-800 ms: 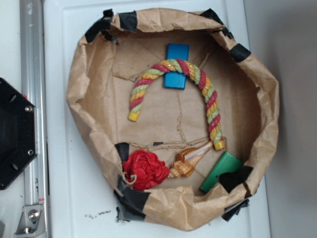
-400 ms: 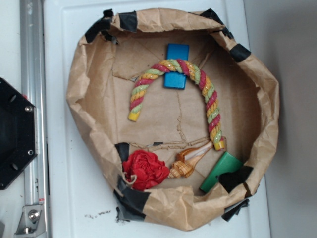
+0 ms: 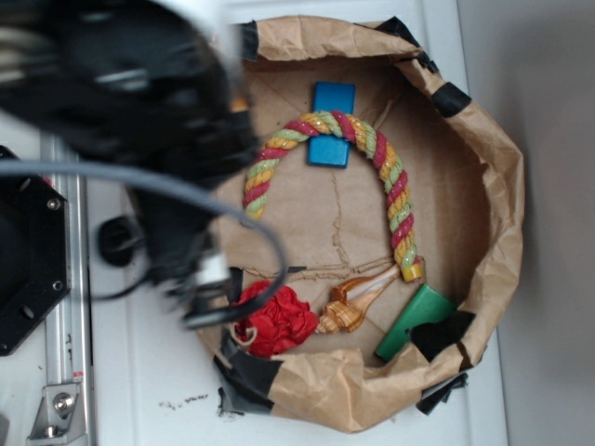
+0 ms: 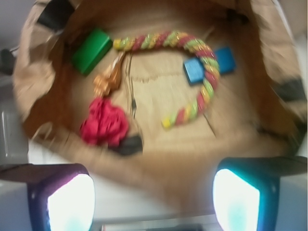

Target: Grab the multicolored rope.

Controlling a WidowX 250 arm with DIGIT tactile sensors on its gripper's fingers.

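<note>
The multicolored rope (image 3: 372, 149), a thick twisted cord of red, yellow and light-green, lies in an arch on the floor of a brown paper bowl (image 3: 502, 186). It also shows in the wrist view (image 4: 202, 62). My arm, blurred and dark, covers the upper left of the exterior view; the gripper (image 3: 200, 288) hangs over the bowl's left rim, left of the rope's left end. In the wrist view the gripper (image 4: 154, 197) is open and empty, its two pads (image 4: 72, 204) wide apart, high above the bowl's near rim.
A blue block (image 3: 332, 130) lies under the rope's top. A red cloth ball (image 3: 274, 321), a striped seashell (image 3: 358, 302) and a green block (image 3: 414, 321) lie along the bowl's front. A metal rail (image 3: 65, 307) runs at the left.
My arm has swung into the exterior view from the upper left and now covers the bowl's left rim. The rope and other objects have not moved.
</note>
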